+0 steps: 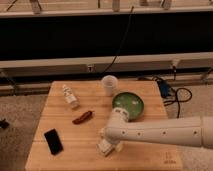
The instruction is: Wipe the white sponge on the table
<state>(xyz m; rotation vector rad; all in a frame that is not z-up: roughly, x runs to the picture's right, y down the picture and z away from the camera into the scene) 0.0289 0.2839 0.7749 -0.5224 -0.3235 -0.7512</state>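
The white sponge shows as a pale block on the wooden table, near the front edge and a little left of the middle. My gripper is down right at it, at the end of the white arm that reaches in from the right. The jaws stand wide and the arm hides most of the sponge. Whether the fingers press on the sponge I cannot tell.
A green bowl sits just behind the arm, with a white cup farther back. On the left are a small white bottle, a red-brown oblong item and a black phone. Cables lie on the floor to the right.
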